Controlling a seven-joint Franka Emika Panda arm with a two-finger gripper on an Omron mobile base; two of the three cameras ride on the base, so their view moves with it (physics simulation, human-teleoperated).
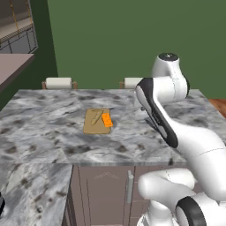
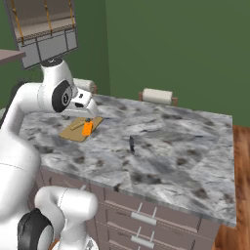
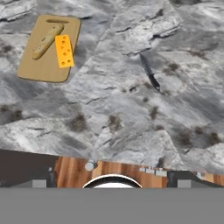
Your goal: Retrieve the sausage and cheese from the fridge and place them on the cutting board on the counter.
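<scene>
Green-walled kitchen, with grey-and-white marbled counter (image 1: 132, 141) spreading under the arm. Starting at the gripper (image 2: 84, 111): hangs above the stone on the near side of the cutting board (image 3: 43, 65), looking down along the counter; tips low in the hand view, seemingly spread wide, with nothing between them, so read as open and carrying nothing. Probably raised like this to keep clear of what lies on the board. Moving outward to the board itself: flat on the stone, well back from the front edge, bearing both of the task's items. Sausage (image 3: 46, 41) lying lengthwise along one side, looking tan rather than red at this size. Cheese (image 3: 64, 51), a bright orange wedge with holes, right beside it and apparently touching, sticking slightly over the board's edge, though both unlikely to roll off. Judged from that, both placements look done, with little left beyond backing the arm away without brushing either piece. Further out: dark-handled knife (image 3: 149, 72) lying alone on bare stone, well apart from the board, and not needed here. At the counter's far edge, the padded white backs of two wooden-framed stools. Below the top, brown drawers (image 2: 141, 219) with silver handles, and wood floor (image 2: 241, 146) off the counter's end.
</scene>
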